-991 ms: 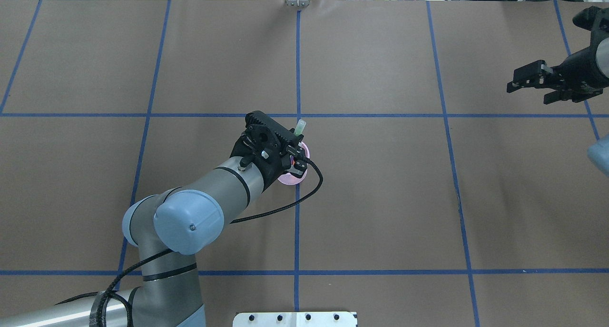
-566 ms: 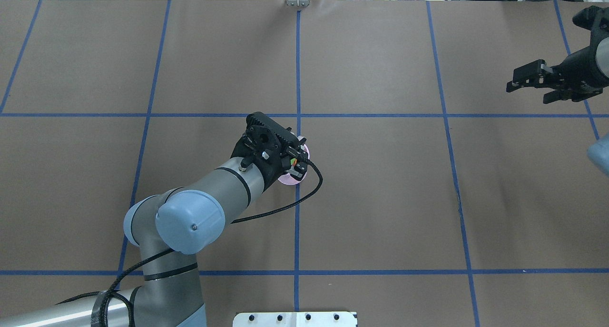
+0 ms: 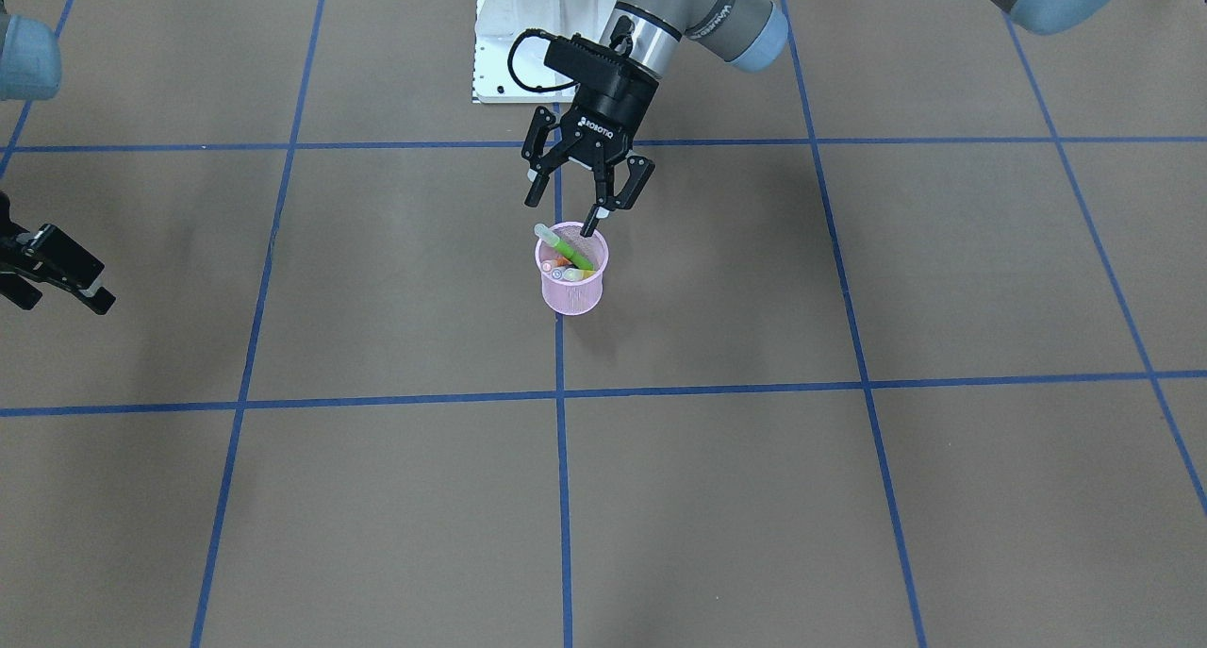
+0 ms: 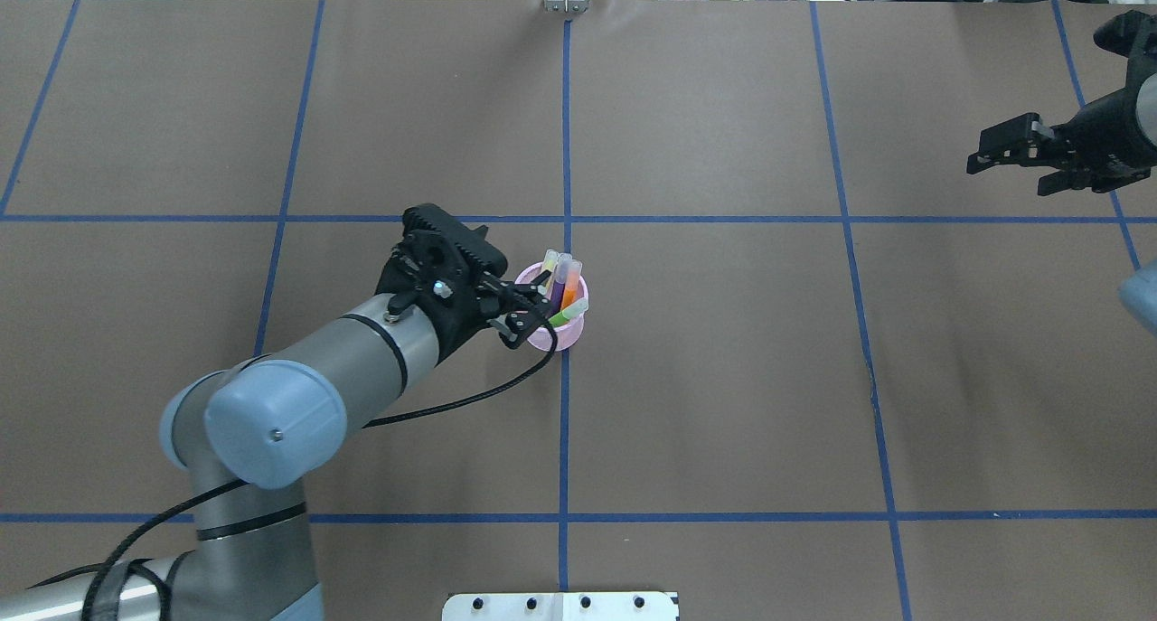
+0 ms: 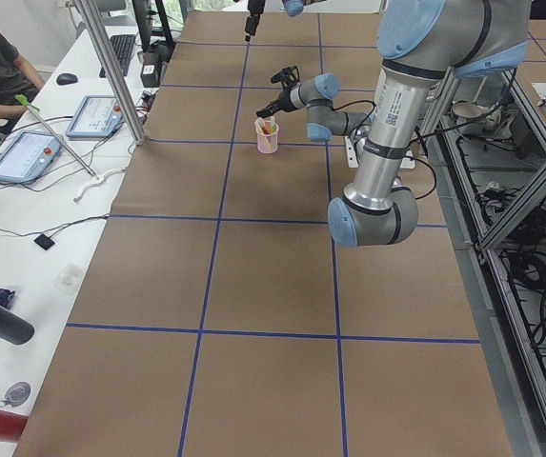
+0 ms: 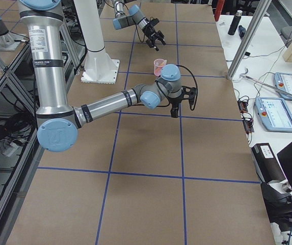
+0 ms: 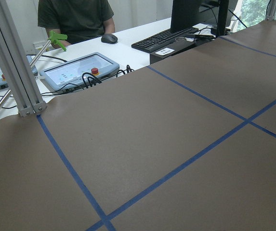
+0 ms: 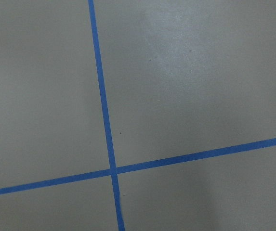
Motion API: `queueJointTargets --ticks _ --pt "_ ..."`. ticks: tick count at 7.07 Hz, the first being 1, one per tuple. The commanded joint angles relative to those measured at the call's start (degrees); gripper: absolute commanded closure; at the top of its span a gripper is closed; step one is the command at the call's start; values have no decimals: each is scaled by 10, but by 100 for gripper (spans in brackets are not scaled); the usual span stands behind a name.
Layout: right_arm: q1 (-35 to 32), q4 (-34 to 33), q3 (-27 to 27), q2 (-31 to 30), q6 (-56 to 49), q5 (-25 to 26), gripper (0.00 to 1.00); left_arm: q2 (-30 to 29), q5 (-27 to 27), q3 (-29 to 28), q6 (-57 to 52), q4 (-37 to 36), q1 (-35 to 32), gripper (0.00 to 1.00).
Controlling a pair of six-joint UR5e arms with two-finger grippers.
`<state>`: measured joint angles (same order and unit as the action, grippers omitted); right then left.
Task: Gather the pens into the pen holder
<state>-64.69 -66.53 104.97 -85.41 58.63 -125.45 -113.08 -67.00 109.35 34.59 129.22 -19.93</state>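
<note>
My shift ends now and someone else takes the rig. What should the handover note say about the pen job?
Left claw: open, empty, close by the pen holder rim on the robot's side.
Right claw: open, empty, far off toward the table right end.
Pens: purple pen, orange pen, yellow pen and green pen all stand in the holder, leaning on its rim.
Done: all four collected; none shows on the table.
Left: probably only drawing the left arm clear.

Lower ends of pens (image 4: 565, 291) hidden in cup (image 4: 572, 334); left hand (image 4: 527, 312) covers cup's near-left rim; right arm (image 4: 1114, 131) cut off @ overhead edge.
</note>
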Motion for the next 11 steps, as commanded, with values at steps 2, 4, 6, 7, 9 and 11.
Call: queueJointTargets --ticks 2,4,6,7,9,11 --pt "-1 0 -3 -12 -2 24 1 206 -276 70 0 -4 -175 11" --pt "-2 12 1 -41 -5 35 1 260 -524 7 0 -61 -353 4" --pt "-19 68 -6 -98 -86 35 1 289 -647 -67 -170 -94 -510 1" --pt "-58 68 -24 -112 -150 24 1 289 -669 -138 -318 -99 -584 1" --pt "-146 63 -97 -104 -265 -53 1 266 -663 -159 -359 -225 -635 1" --pt "-186 58 -152 -100 -317 -98 1 198 -668 -156 -359 -398 -649 1"
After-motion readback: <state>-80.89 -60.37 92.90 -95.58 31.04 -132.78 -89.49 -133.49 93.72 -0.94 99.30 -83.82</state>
